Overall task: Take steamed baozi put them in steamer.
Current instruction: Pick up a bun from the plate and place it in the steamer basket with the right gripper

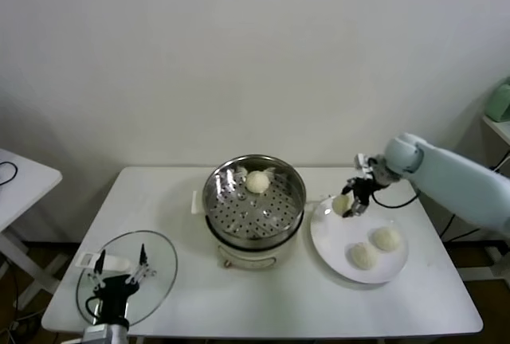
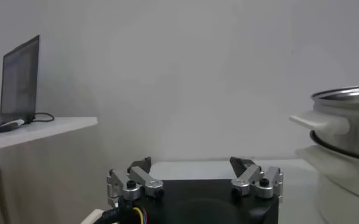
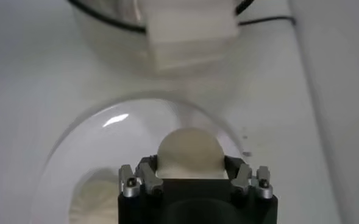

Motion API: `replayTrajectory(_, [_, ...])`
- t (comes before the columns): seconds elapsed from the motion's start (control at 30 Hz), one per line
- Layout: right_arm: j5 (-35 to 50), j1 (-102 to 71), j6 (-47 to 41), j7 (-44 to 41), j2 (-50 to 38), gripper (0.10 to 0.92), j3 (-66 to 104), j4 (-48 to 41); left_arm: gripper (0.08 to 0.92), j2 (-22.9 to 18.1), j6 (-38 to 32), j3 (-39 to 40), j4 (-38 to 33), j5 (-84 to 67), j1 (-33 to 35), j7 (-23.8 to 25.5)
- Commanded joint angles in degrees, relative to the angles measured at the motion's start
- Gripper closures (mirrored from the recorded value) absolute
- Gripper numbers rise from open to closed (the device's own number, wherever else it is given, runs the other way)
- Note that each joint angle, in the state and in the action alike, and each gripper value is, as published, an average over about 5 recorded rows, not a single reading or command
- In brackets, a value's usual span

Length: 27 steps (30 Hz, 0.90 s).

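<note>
Right tool [image 1: 348, 206] was clamped on a baozi [image 3: 188, 151] over the plate's [image 1: 328, 242] far-left rim, right of the steamer [image 1: 254, 198]; no legible writing. Left tool [image 1: 121, 268] hung released over the worktop's near-left corner.

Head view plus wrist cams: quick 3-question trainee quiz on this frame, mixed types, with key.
1. True or false: the steamer holds two baozi.
2. How many baozi lie loose on the plate? A) one B) two C) three
3. Which gripper holds a baozi?

Key:
1. False: one baozi in the steamer.
2. B: two loose baozi.
3. The right gripper, shut on a held baozi at the plate's edge; the left gripper is open over the glass lid.
</note>
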Motion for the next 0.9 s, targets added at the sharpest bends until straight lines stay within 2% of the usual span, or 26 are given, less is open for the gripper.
replayTrajectory(0.03, [14.4,21.9,0.5,-1.3,3.5,0.313,-14.2,-0.8,0.177,0.0,0.2,0.2,-0.3,0.1,0.0,0.0])
replayTrajectory(0.37, [20.4,20.2,-3.6,2.1,14.8,0.313,-13.6,2.3,0.177,0.3,0.4,0.3,-1.4,-1.0,0.4,-0.1])
replayTrajectory(0.9, [18.3,9.6,-6.3,5.2,27.5,0.315,-11.1,1.3,0.177,1.9,0.0,-0.5,-2.6,-2.6,1.9,0.7])
